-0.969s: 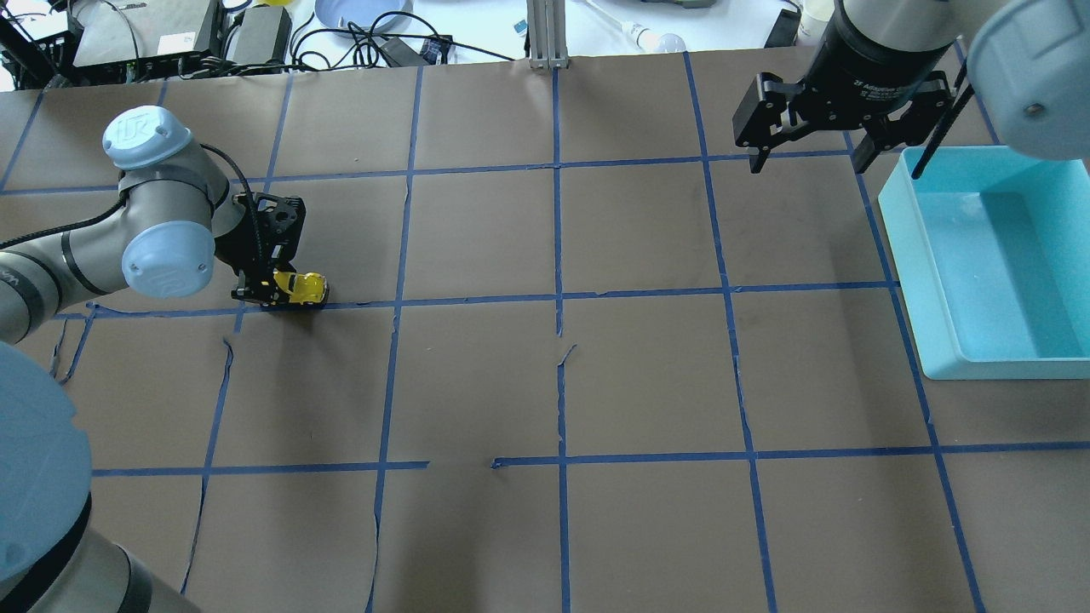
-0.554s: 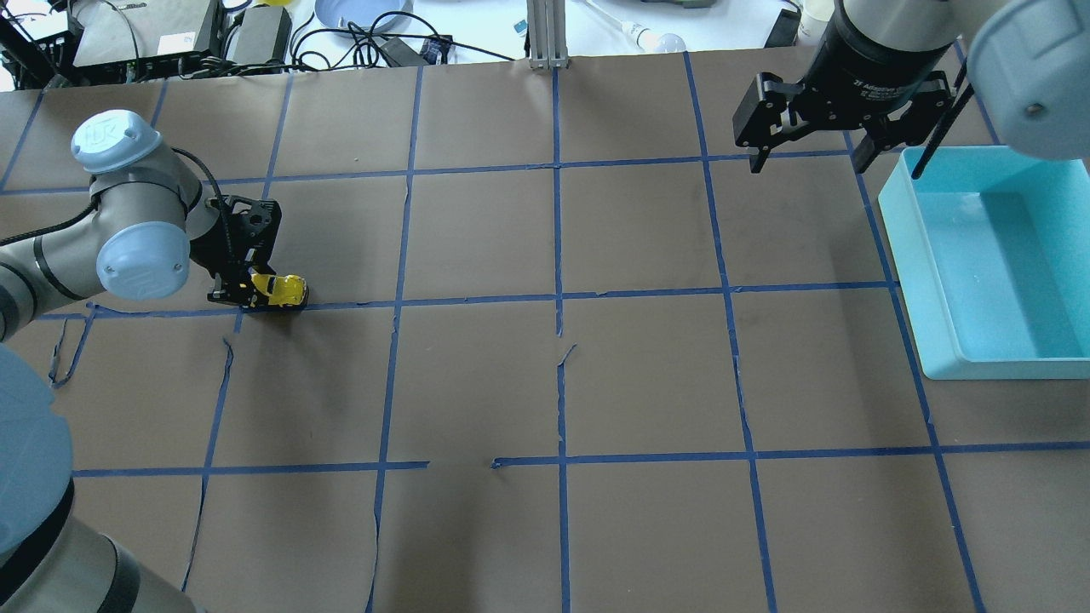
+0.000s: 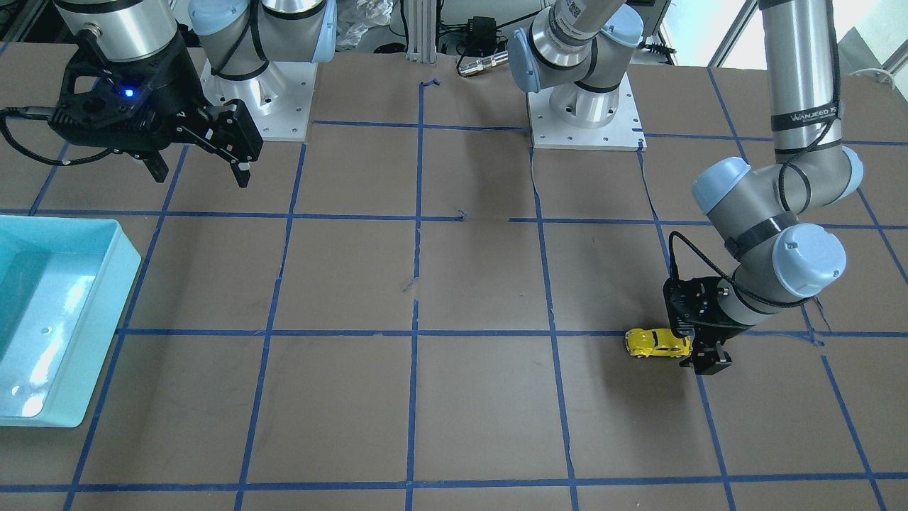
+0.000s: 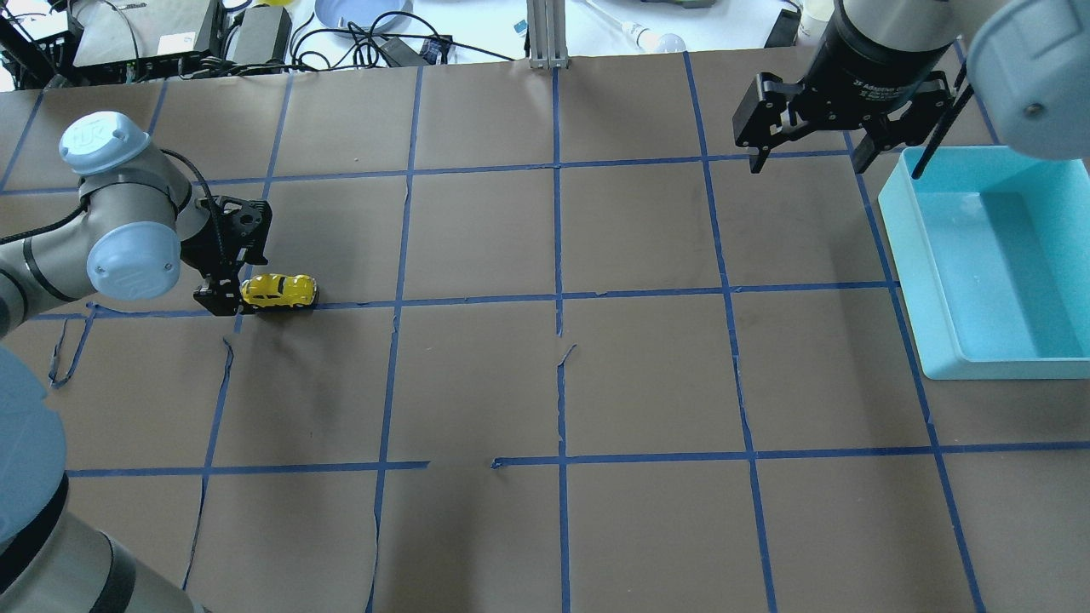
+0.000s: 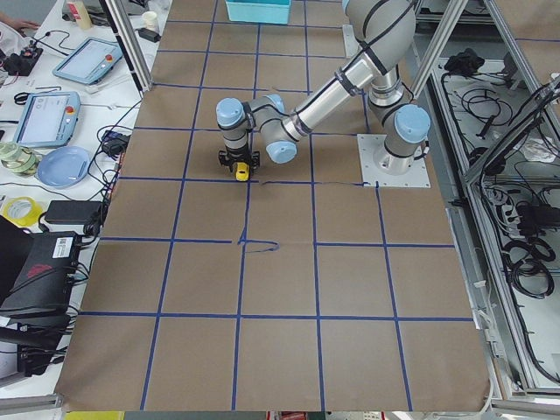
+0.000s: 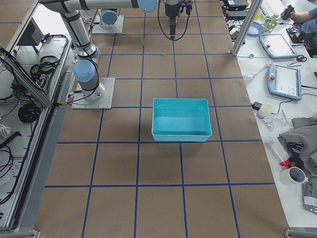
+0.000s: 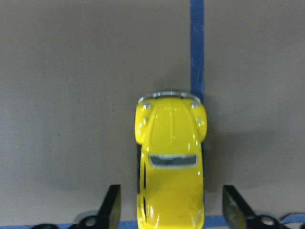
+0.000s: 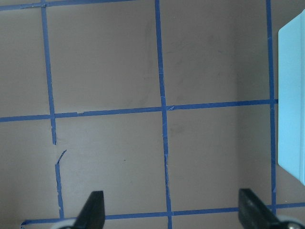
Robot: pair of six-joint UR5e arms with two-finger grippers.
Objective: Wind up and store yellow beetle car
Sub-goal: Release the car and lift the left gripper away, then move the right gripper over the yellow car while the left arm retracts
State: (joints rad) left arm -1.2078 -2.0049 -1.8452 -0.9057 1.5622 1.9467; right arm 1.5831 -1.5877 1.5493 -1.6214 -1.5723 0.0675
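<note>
A yellow beetle car near the tabletop's left edge is straddled, untouched, by open jaws of the left gripper; they are opening to let it go. Jaws of the right gripper are spread.

**Silver tubes, pale-blue caps**

The left arm and right arm are brushed-silver tubes with pale-blue joint caps. A black band on the left arm reads WANJEED, and a black cable loops at its wrist. The left gripper and right gripper are black; a blue light glows on the right one. The square silver base plates show screw holes.
</note>
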